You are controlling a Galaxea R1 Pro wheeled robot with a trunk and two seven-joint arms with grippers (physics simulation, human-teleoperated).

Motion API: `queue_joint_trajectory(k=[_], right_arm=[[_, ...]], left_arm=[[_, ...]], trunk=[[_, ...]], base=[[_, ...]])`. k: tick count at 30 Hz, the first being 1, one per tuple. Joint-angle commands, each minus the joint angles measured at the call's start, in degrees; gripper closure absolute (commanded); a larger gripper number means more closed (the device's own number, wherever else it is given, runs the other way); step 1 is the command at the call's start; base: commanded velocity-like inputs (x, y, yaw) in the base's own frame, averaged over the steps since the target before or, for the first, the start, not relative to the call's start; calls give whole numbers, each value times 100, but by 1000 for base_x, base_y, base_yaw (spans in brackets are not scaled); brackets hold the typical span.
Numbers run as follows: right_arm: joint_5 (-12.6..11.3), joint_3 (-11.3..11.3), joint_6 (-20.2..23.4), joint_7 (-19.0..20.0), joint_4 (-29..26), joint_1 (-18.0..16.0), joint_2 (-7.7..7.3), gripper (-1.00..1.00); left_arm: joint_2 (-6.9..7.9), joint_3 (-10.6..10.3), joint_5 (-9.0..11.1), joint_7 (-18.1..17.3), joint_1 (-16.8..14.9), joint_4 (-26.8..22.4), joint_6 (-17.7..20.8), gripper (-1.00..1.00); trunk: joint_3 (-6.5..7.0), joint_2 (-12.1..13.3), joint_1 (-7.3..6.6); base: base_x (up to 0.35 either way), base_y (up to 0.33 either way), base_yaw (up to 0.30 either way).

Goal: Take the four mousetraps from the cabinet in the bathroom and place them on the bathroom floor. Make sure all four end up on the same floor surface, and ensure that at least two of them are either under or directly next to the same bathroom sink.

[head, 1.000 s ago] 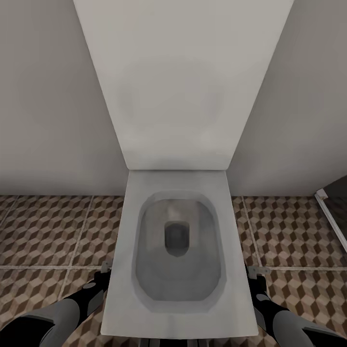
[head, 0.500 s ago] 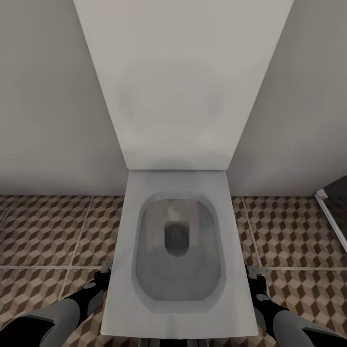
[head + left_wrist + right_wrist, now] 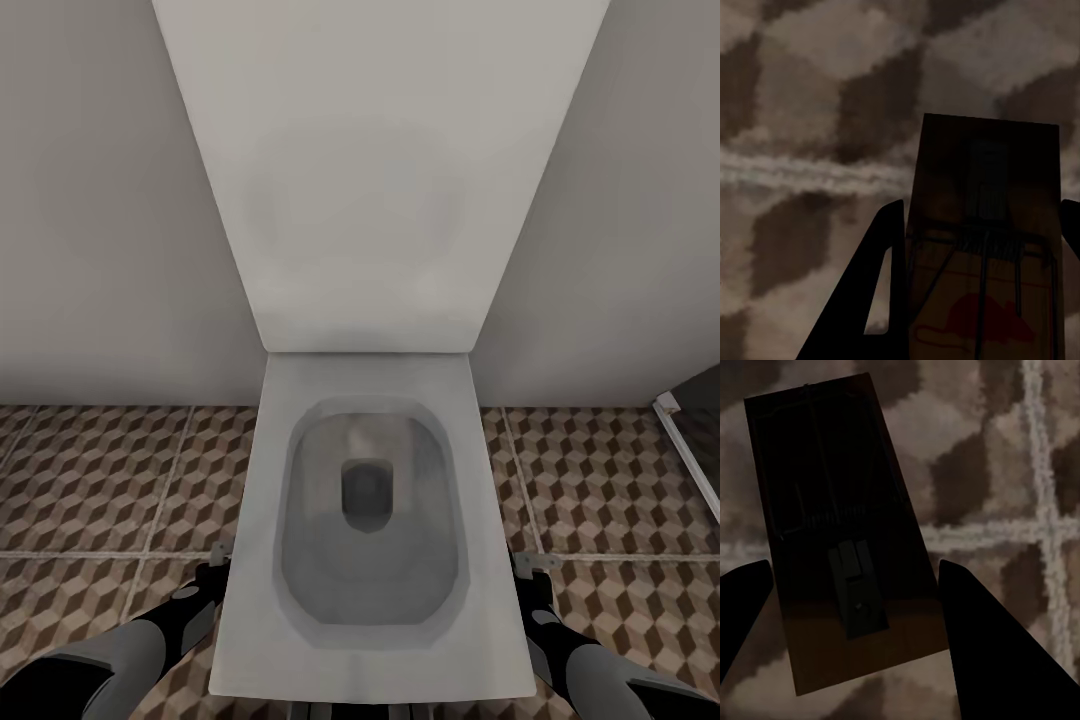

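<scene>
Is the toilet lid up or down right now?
Up. In the head view the toilet lid leans back against the wall, leaving the open bowl and its drain exposed.

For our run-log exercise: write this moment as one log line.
facing: toilet | left gripper: holds mousetrap | right gripper: mousetrap between fingers | below: bathroom floor

Head view: a white toilet (image 3: 370,520) with raised lid (image 3: 380,170) stands against the wall and fills the middle ground, blocking any direct passage between the left gripper (image 3: 218,556) and the right gripper (image 3: 528,566), which flank its bowl. Open bathroom floor (image 3: 110,480) lies on either side of the toilet. A dark doorframe edge (image 3: 690,440) bounds the floor well to the right of the toilet.
</scene>
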Motion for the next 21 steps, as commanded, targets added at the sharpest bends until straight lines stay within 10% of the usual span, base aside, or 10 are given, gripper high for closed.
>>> queue_joint_trajectory(k=[1, 21], right_arm=[[61, -44, -17, -22, 7, -3, 1, 100], [69, -36, 6, -22, 7, -3, 1, 100]], left_arm=[[1, -46, 50, -10, -3, 7, -19, 100], [-4, -45, 46, -10, -3, 7, -19, 100]], trunk=[[-3, -1, -1], [-3, -1, -1]], base=[[0, 0, 0], [0, 0, 0]])
